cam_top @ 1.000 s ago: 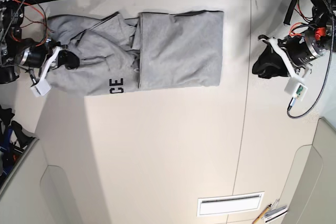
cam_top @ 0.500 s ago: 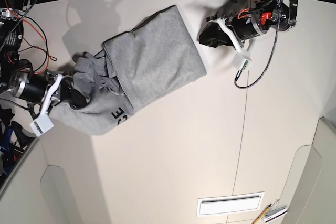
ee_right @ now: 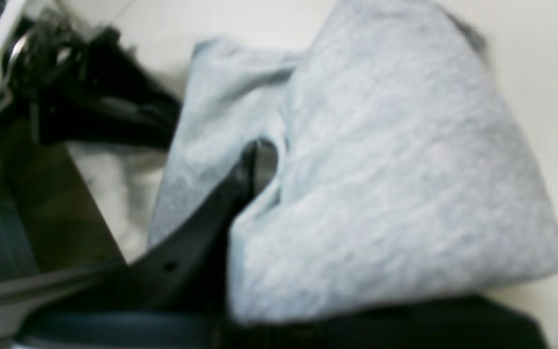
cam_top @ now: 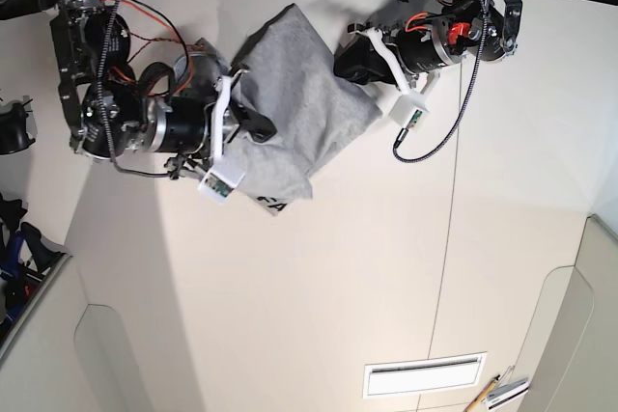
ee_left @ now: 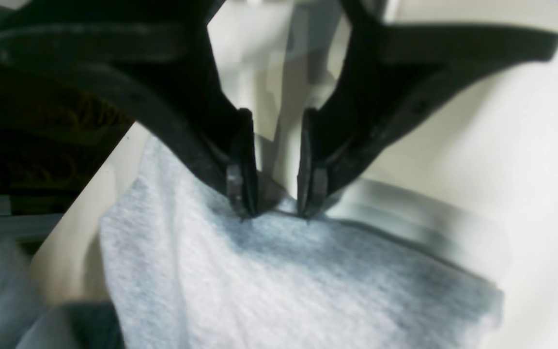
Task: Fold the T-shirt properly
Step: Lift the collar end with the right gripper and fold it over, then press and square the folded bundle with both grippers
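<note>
T-shirt (cam_top: pixel 299 113): bunched grey heap on the table (cam_top: pixel 386 267), around 11 o'clock in the base view, between the two arms; a scrap of black lettering peeks out at its lower edge.
Left gripper (ee_left: pixel 276 208): in the left wrist view its jaws are slightly parted, tips touching the shirt's edge with a narrow slit between them; no cloth is visibly pinched. In the base view it sits at the shirt's 2 o'clock corner.
Right gripper (cam_top: pixel 256 125): the base view puts it on the shirt's 9 o'clock side. The right wrist view shows one black finger (ee_right: pixel 201 242) buried in a fold; the other is hidden, so I cannot tell if it clenches cloth.
Only base view shows: both arms and the lettering.
Change: half a second ago the shirt lay wider and lower left; it is now drawn upward and more crumpled, with the right gripper moved in toward 2 o'clock.
</note>
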Robot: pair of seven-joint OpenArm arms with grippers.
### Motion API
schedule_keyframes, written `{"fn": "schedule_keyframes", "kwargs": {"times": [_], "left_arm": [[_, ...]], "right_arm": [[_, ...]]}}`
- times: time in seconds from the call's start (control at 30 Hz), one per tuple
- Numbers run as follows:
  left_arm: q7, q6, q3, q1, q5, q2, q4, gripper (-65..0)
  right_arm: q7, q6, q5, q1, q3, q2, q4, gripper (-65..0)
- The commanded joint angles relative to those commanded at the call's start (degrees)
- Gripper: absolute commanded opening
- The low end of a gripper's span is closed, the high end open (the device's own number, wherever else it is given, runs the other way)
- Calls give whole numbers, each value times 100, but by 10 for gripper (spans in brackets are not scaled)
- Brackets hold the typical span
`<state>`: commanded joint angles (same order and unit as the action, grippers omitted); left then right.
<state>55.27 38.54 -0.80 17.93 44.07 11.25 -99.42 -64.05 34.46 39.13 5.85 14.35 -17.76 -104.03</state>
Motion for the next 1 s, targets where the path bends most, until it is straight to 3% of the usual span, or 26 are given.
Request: {"fn": "schedule_keyframes", "kwargs": {"times": [0.07, 0.1, 0.33, 0.5, 0.73, 0.8, 0.93, 1.0], "left_arm": [[-4, 0, 0, -2, 4, 0, 0, -489], [-4, 0, 0, 0, 4, 0, 0, -489], [63, 2, 17, 0, 319, 4, 0, -489], [236, 111, 481, 4, 638, 4, -2, -490], [544, 146, 1504, 11, 1062, 7, -116, -490], [595, 146, 1714, 52, 1134, 7, -341, -491], [782, 146, 1810, 188, 1460, 26, -1108, -491], [776, 146, 1801, 295, 1547, 20, -1530, -491]], "right_arm": [[188, -118, -256, 0, 501, 0, 2, -321], [509, -127, -472, 2, 881, 4, 4, -241], [730, -125, -748, 37, 1814, 531, 9, -236], [730, -125, -743, 111, 1810, 938, 7, -236], [791, -127, -699, 415, 1449, 1196, -4, -237], [918, -127, -728, 573, 1113, 1191, 0, -279], [1097, -129, -920, 931, 282, 1191, 44, -624], [1154, -127, -1084, 1130, -28, 1191, 232, -650]]}}
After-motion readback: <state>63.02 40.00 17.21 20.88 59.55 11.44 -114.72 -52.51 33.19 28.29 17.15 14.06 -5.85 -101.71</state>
